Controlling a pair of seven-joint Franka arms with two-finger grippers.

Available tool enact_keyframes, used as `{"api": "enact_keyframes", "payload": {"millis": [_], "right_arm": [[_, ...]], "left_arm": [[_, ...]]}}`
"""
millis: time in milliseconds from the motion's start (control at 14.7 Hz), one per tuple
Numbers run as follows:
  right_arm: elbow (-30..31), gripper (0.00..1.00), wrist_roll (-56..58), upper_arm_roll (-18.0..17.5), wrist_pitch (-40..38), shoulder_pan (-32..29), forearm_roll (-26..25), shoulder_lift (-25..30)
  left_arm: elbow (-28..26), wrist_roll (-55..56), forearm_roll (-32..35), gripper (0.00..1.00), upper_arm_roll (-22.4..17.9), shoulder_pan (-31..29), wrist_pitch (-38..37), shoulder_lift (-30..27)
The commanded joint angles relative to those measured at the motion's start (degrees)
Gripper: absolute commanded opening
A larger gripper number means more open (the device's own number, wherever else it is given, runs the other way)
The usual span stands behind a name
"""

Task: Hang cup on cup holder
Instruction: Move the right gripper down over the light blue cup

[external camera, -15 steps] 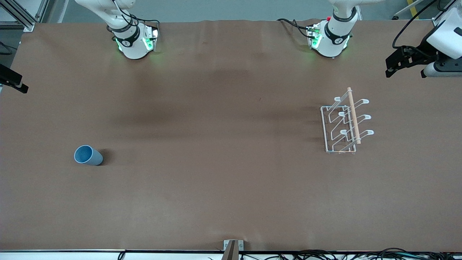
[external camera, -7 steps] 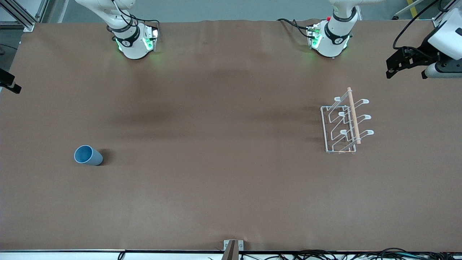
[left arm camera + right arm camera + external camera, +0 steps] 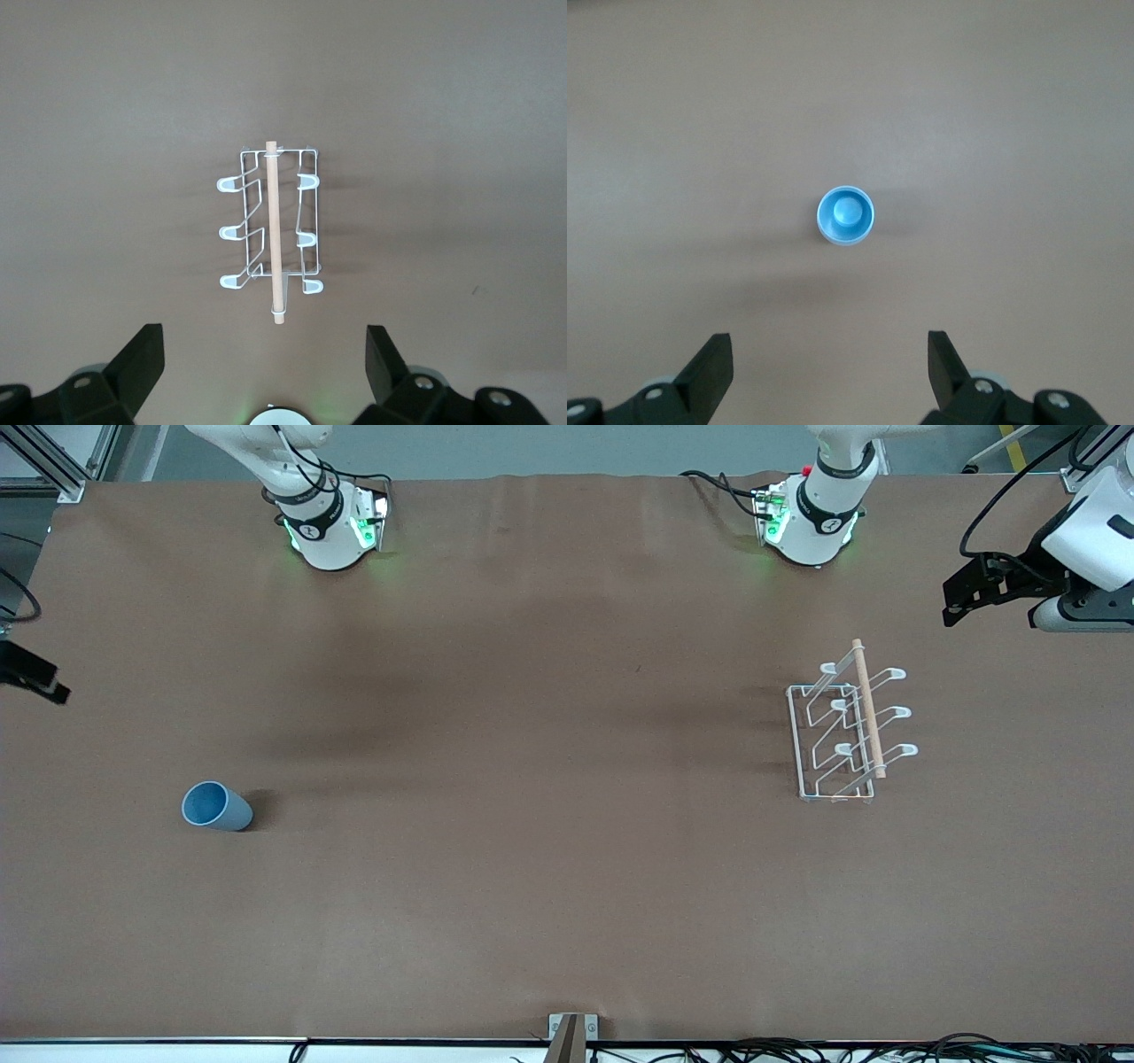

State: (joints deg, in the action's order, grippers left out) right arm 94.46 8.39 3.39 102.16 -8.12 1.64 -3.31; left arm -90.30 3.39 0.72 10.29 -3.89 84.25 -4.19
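The light-blue cup (image 3: 215, 807) stands upright, mouth up, on the brown table toward the right arm's end. It also shows in the right wrist view (image 3: 845, 215). The white wire cup holder (image 3: 846, 731) with its wooden rod stands toward the left arm's end and shows in the left wrist view (image 3: 271, 221). No cup hangs on it. My right gripper (image 3: 831, 359) is open and empty, high up at the table's end (image 3: 31, 677), apart from the cup. My left gripper (image 3: 266, 354) is open and empty, high up at the other end (image 3: 961, 598), apart from the holder.
The two arm bases (image 3: 330, 527) (image 3: 811, 522) stand along the table's edge farthest from the front camera. A small metal bracket (image 3: 572, 1032) sits at the edge nearest that camera. Cables lie along that edge.
The right gripper has shifted along the table's end toward the cup's level. The left gripper has shifted slightly. The cup and holder have not moved.
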Motion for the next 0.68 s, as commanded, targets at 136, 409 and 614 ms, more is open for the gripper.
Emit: {"api": "enact_keyframes", "payload": {"millis": [136, 409, 614], "right_arm": [[7.1, 0.98, 1.0, -0.7, 9.6, -2.3, 0.3, -5.7], [6.7, 0.98, 2.4, -0.8, 13.8, -3.1, 1.1, -12.8], [6.7, 0.98, 2.2, -0.8, 18.4, -3.0, 1.3, -18.6]], "left_arm": [[1.3, -0.9, 0.5, 1.00, 0.3, -0.2, -1.0, 0.8], [1.4, -1.0, 0.5, 1.00, 0.7, 0.0, -1.0, 0.8], [1.5, -0.9, 0.5, 1.00, 0.9, 0.1, -1.0, 0.9]]}}
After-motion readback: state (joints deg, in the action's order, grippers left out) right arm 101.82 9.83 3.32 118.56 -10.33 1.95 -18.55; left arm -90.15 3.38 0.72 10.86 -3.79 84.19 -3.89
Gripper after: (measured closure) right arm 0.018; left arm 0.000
